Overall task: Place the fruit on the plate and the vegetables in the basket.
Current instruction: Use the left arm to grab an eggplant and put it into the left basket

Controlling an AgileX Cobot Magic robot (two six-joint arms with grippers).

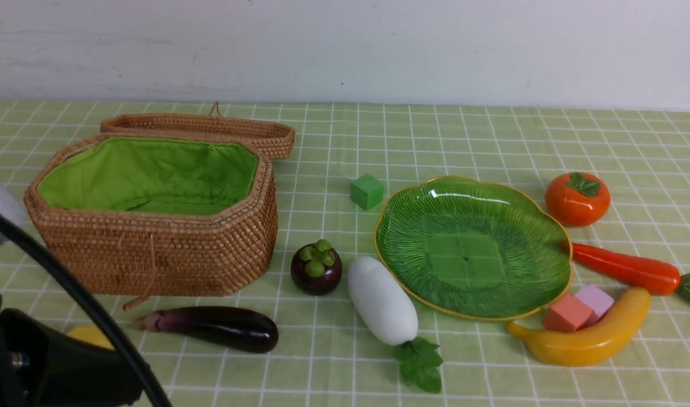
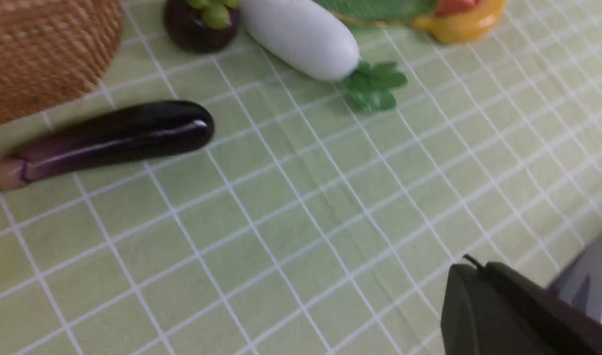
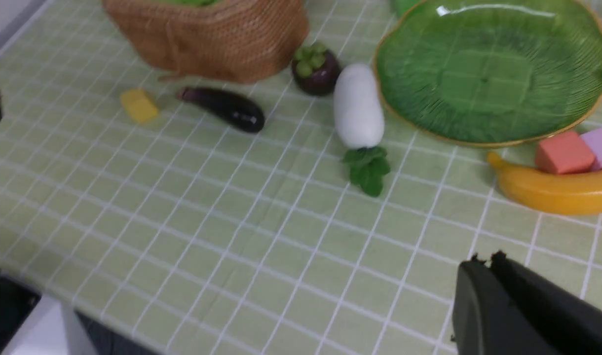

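All 6 lie unsorted on the cloth (image 1: 492, 141). Eggplant (image 1: 215, 328) lies crosswise before the basket (image 1: 152, 254), stem left. Radish (image 1: 382, 299), between mangosteen (image 1: 316, 268) and plate (image 1: 472, 249), points its leaves toward the robot. Carrot (image 1: 625, 268), tip at the plate's right rim, leaves right; banana (image 1: 588, 336) crosswise nearer; persimmon (image 1: 577, 200) farther back. Left claw (image 2: 471, 264) and right claw (image 3: 486, 259) closed, empty.

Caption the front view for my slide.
Open basket and green plate, toy fruit and vegetables lying unsorted on the cloth.

Front: from the robot's side, facing the wall (image 1: 345, 51).
Left wrist: close above counter (image 2: 301, 222).
Right wrist: higher, wider.
Shared: eggplant (image 1: 215, 328), radish (image 1: 382, 299).
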